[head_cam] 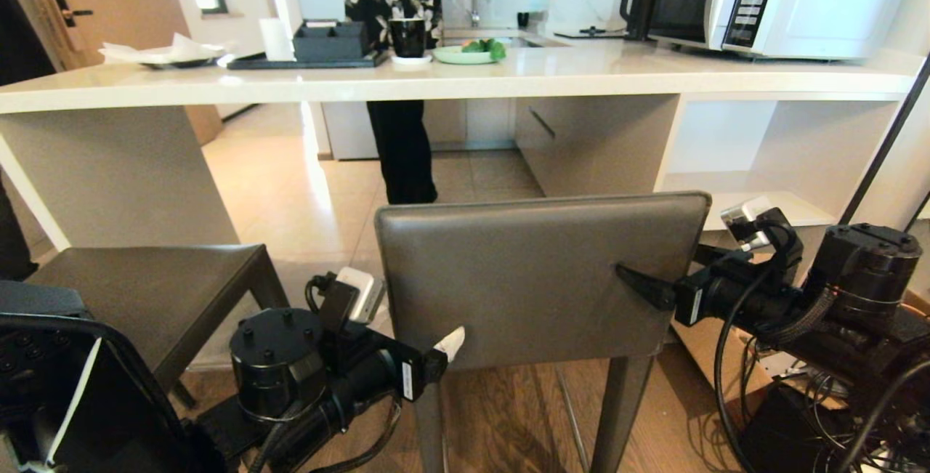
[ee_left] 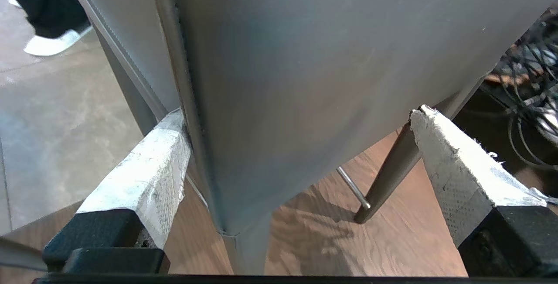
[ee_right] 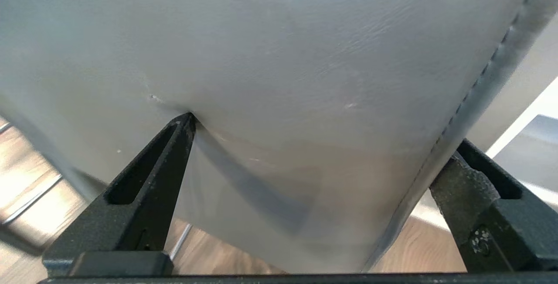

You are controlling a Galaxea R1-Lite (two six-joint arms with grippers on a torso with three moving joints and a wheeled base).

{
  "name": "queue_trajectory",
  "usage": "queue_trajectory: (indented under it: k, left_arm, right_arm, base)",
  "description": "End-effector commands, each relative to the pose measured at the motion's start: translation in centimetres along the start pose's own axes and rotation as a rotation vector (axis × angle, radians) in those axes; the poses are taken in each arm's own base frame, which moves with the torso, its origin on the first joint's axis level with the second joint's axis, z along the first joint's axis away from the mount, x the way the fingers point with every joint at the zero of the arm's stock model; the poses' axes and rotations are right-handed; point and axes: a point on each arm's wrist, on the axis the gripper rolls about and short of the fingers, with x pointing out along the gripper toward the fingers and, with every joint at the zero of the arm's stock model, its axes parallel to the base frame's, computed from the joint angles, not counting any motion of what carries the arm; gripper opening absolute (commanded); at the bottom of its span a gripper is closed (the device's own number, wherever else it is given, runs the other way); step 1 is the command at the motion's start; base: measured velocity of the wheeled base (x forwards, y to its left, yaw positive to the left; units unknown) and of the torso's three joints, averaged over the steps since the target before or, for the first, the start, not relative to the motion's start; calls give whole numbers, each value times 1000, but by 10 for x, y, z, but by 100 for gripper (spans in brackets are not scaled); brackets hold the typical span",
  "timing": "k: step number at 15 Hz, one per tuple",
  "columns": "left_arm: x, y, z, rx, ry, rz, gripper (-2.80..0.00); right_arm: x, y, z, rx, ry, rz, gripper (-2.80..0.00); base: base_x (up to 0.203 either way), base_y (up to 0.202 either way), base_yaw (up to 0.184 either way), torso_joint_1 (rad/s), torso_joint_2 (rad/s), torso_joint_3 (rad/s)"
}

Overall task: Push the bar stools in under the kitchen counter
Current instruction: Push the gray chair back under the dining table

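Stool nearest the robot [head_cam: 541, 277]: dark grey leather, low rectangular backrest turned toward the camera, set on wood floor in front of the worktop [head_cam: 450, 81], not yet tucked under its white slab. A second stool [head_cam: 156, 291] is seen to the left, only its seat showing, also short of the slab.

Left gripper [head_cam: 445, 351]: jaws spread wide, nothing clamped. In the left wrist view the taped fingers [ee_left: 150, 179] straddle the lower left corner of the backrest [ee_left: 331, 79], one finger lying against the stitched edge seam.

Right gripper [head_cam: 639, 285]: jaws likewise wide, nothing clamped. One black fingertip [ee_right: 185, 122] is pressed into the back panel, and the leather [ee_right: 279, 57] is visibly dimpled around it; the other finger sits by the right edge seam.

Handling, as judged: the padding is soft and gives under a point load, so marks or a puncture are risked at a fingertip. The frame beneath is probably stiff. Slim tapered legs [ee_left: 390, 175] and a tall build suggest a tendency to tip or chatter if pushed high. Best contact is judged to be low on the backrest, both sides at once, pressed flat and evenly so the stool slides straight. No grasp appears to be needed; a push suffices.

A person [head_cam: 396, 59] is standing beyond the worktop.
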Motion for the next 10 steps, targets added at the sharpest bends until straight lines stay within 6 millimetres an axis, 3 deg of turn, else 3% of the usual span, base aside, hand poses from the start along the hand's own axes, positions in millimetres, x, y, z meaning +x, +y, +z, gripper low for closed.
queue_trajectory:
  k: [1,6,10]
  left_arm:
    - [10,2,-2,-2,-7,10,0]
    - [13,34,-3,-15,1,109,0]
    - [9,32,0,-15,-8,103,0]
  right_arm:
    - [13,-3,-8,-8,-19,-19,0]
    - [8,14,-5,-17,-28,24,0]
    - [9,16,-5,-17,-29,33,0]
  base:
    - [0,0,0,0,0,0]
    - [0,0,0,0,0,0]
    - [0,0,0,0,0,0]
